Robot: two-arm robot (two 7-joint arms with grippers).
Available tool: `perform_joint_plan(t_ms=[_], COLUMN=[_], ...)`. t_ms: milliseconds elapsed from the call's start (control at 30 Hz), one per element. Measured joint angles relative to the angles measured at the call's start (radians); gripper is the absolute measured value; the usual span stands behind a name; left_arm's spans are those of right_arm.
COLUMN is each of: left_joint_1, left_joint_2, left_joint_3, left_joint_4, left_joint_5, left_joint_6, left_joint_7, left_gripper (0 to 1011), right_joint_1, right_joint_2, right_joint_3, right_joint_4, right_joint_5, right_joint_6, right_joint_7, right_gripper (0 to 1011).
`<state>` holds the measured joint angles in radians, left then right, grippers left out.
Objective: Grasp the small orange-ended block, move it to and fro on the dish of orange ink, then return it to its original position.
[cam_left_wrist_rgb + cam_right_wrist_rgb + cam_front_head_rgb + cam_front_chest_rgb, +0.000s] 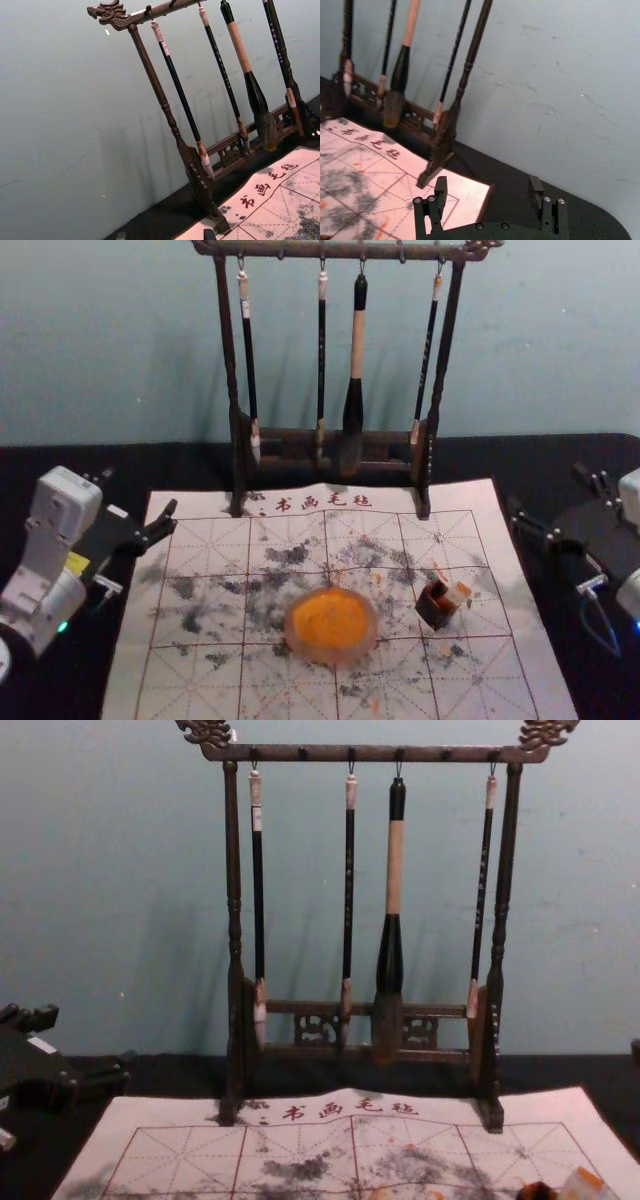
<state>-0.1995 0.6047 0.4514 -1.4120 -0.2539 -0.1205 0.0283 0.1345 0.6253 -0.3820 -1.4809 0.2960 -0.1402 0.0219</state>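
Observation:
In the head view, my left gripper (141, 490) stands open off the mat's left edge, and my right gripper (546, 488) is open off its right edge. Both are well away from the dish and block. The left wrist view has the left gripper (165, 235) with parted tips; the right gripper (488, 182) is wide apart and empty. The round dish of orange ink (331, 626) lies mid-mat. To its right, a pale block with orange on it (458, 593) leans in or against a small dark holder (436, 608). Part of the block (581, 1185) appears in the chest view.
A dark wooden brush rack (433, 450) with several hanging brushes stands at the mat's back edge, before the wall. The ink-stained white mat (205, 670) lies on a black table (60, 460).

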Motion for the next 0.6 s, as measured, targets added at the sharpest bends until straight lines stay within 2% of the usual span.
perform_joint_plan(t_ms=[300,400,433,600], left_joint_1=[0.0,0.0,0.0,0.0], left_joint_2=[0.0,0.0,0.0,0.0], left_joint_3=[0.0,0.0,0.0,0.0], left_joint_4=[0.0,0.0,0.0,0.0], left_joint_5=[0.0,0.0,0.0,0.0], left_joint_6=[0.0,0.0,0.0,0.0], left_joint_7=[0.0,0.0,0.0,0.0], left_gripper=[1001,1001,1001,1001], right_joint_1=[-0.124,-0.171,-0.171,-0.228], right_joint_2=[0.051,0.074,0.074,0.097], right_joint_3=[0.053,0.07,0.07,0.086], right_joint_4=[-0.138,-0.182,-0.182,-0.227], right_joint_5=[0.062,0.093,0.093,0.14], right_joint_6=[-0.001,-0.01,-0.01,-0.024], right_joint_7=[0.064,0.107,0.107,0.186], right_gripper=[1003,1003,1003,1003])
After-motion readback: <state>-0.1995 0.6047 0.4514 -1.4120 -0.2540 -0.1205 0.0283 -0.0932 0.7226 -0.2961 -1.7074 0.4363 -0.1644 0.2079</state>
